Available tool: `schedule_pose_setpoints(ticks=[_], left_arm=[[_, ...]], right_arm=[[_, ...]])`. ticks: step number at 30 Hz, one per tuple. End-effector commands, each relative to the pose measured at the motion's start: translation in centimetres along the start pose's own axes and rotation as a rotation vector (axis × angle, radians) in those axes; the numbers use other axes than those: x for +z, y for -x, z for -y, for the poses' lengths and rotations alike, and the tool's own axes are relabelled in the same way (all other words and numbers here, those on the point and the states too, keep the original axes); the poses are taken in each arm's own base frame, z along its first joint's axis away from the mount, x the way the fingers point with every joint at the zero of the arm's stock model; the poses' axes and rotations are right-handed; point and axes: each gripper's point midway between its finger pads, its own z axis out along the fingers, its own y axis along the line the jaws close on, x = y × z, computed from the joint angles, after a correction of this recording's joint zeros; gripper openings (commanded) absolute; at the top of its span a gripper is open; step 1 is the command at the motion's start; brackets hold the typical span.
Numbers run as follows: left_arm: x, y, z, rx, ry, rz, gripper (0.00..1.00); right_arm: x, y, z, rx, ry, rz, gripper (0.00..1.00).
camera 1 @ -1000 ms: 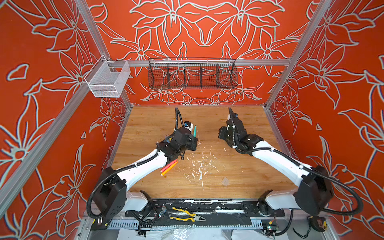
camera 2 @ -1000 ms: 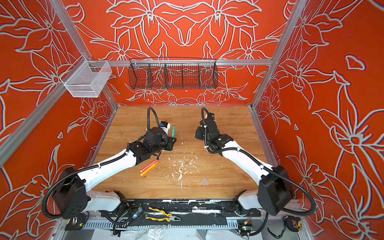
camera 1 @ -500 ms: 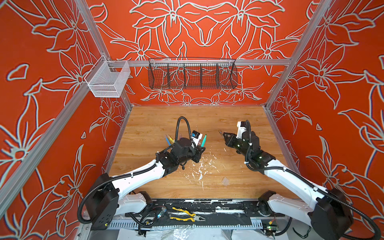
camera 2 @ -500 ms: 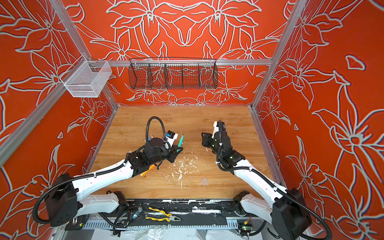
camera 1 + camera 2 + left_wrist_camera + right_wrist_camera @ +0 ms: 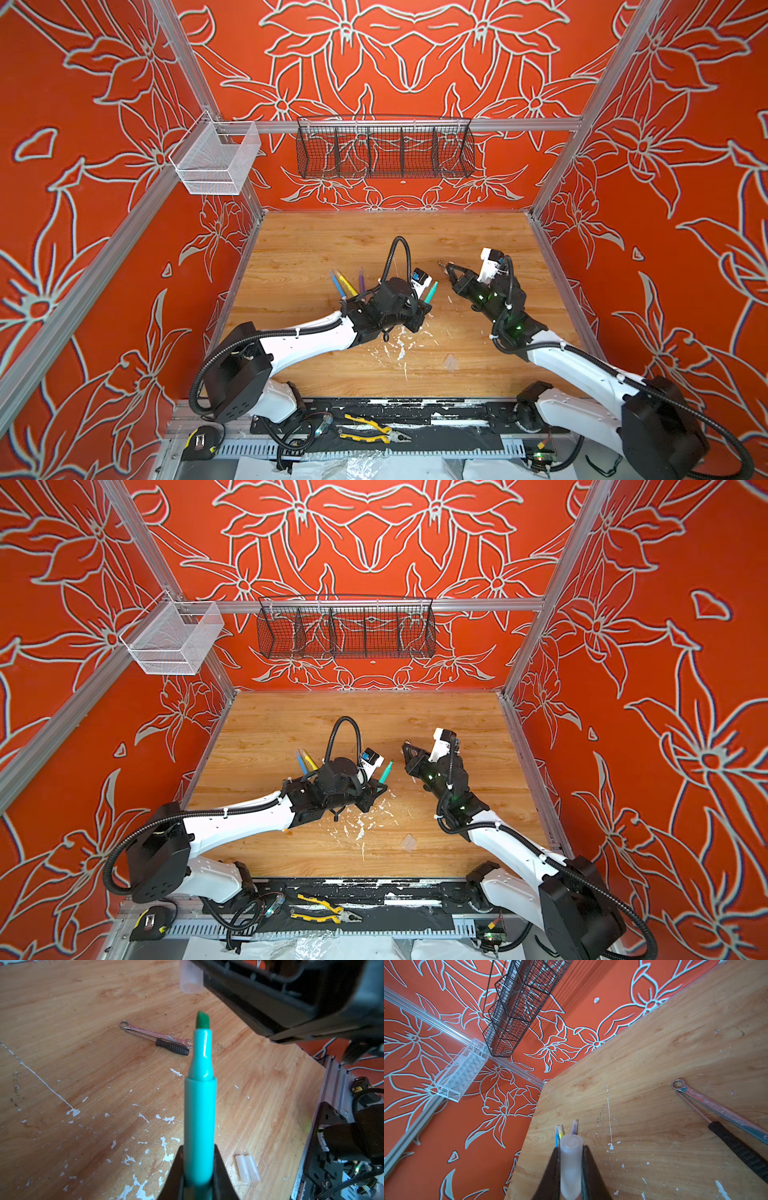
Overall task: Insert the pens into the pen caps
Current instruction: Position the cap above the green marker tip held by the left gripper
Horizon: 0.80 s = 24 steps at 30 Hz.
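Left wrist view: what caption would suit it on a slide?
Left hand grips a green pen, its tip pointing toward a clear cap, above a paint-flecked wooden table.

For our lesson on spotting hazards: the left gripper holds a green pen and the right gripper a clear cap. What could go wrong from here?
First, in the left wrist view the translucent plastic cap sits off to one side of the tip of the slim green felt-tip pen; pushing now could catch the rim. Second, the right gripper pinches the smooth cap only by its sides, so it might slide back under pressure.
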Motion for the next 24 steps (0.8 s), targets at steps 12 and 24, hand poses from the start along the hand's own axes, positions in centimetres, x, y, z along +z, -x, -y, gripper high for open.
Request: schedule_pose_setpoints(ticks=[12, 24], left_arm=[[0.7, 0.3, -2.5, -0.072, 0.075, -0.022, 0.0], [0.7, 0.4, -2.5, -0.087, 0.051, -0.026, 0.0]], right_arm=[[0.9, -0.6, -2.5, 0.075, 0.164, -0.038, 0.0], [1.6, -1.3, -2.7, 0.088, 0.179, -0.076, 0.0]])
